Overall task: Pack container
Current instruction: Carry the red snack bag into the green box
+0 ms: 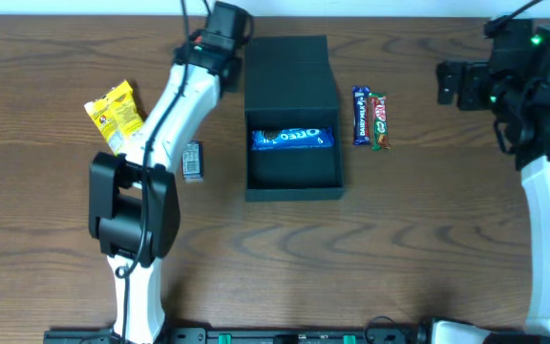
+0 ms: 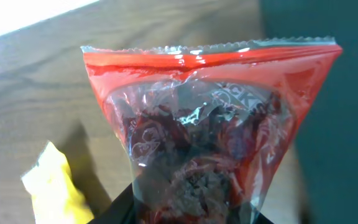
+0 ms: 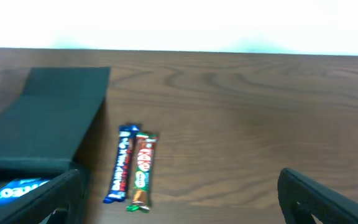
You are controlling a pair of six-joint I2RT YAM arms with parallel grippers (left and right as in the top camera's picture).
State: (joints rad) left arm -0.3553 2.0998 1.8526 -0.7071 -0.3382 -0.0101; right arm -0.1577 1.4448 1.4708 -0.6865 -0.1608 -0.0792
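Note:
The dark green container (image 1: 292, 182) stands open at the table's middle, its flap lid (image 1: 289, 62) folded back. A blue Oreo packet (image 1: 292, 139) lies inside. My left gripper (image 1: 220, 38) is just left of the lid and is shut on a red and clear snack bag (image 2: 210, 118), which fills the left wrist view; the gripper (image 2: 191, 214) grips its lower end. My right gripper (image 1: 452, 81) is open and empty at the far right. The right wrist view shows the container (image 3: 48, 118) and the open gripper (image 3: 179, 199).
A blue Dairy Milk bar (image 1: 360, 115) and a green KitKat bar (image 1: 379, 121) lie side by side right of the container. A yellow packet (image 1: 115, 113) and a small grey packet (image 1: 192, 161) lie to its left, near my left arm.

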